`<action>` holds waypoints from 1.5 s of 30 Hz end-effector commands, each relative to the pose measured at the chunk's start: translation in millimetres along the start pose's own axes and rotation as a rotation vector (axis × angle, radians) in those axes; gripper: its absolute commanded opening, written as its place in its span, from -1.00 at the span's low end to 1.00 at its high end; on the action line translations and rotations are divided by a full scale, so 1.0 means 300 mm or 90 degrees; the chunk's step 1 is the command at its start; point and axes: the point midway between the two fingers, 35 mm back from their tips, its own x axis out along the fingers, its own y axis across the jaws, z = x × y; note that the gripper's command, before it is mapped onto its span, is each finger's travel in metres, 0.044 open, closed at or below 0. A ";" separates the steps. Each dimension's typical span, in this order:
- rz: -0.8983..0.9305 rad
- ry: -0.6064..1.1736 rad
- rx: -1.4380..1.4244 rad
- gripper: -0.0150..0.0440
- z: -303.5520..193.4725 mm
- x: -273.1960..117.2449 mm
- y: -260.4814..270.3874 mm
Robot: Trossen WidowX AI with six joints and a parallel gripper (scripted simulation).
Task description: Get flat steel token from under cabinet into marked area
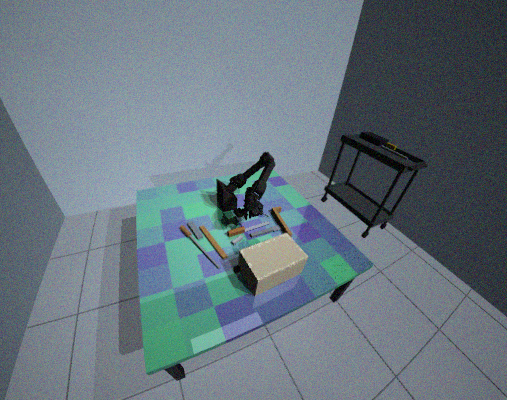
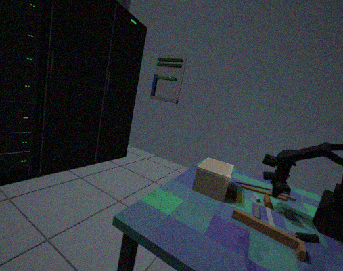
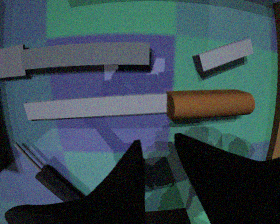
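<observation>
The pale box-shaped cabinet (image 1: 274, 256) (image 2: 212, 177) stands on the table. I cannot see the steel token or its vent slots, and cannot make out the marked area. My gripper (image 3: 157, 142) (image 1: 247, 216) (image 2: 280, 194) is above the table, away from the cabinet; its fingers are apart with nothing between them. A flat-bladed tool with an orange-brown handle (image 3: 211, 105) (image 1: 235, 232) (image 2: 268, 201) lies just beyond the fingertips in the wrist view, its pale blade pointing left. A grey bar with a block end (image 3: 86, 56) lies beyond it.
A small pale block (image 3: 226, 55) (image 1: 237, 240) lies near the handle. A wooden stick (image 1: 213, 242) and a thin rod with a wooden handle (image 1: 185, 231) lie to one side. An L-shaped wooden piece (image 1: 282, 222) (image 2: 268, 230) lies on the other, near a dark two-pronged tool (image 3: 58, 182) (image 2: 307, 237).
</observation>
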 end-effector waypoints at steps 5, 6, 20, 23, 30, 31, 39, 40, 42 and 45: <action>-0.005 0.003 -0.157 0.42 0.006 -0.005 -0.064; -0.006 0.004 -0.179 0.42 0.007 -0.006 -0.072; -0.008 0.007 -0.486 0.42 0.008 -0.015 -0.189; -0.008 0.008 -0.552 0.42 0.007 -0.016 -0.213; -0.006 0.010 -0.706 0.42 0.000 -0.018 -0.271; -0.006 0.010 -0.728 0.42 -0.001 -0.018 -0.279; -0.003 0.010 -0.905 0.42 -0.013 -0.018 -0.344; -0.002 0.010 -0.923 0.42 -0.014 -0.018 -0.351; -0.002 0.010 -0.938 0.42 -0.016 -0.018 -0.356; -0.002 0.010 -0.938 0.42 -0.021 -0.018 -0.352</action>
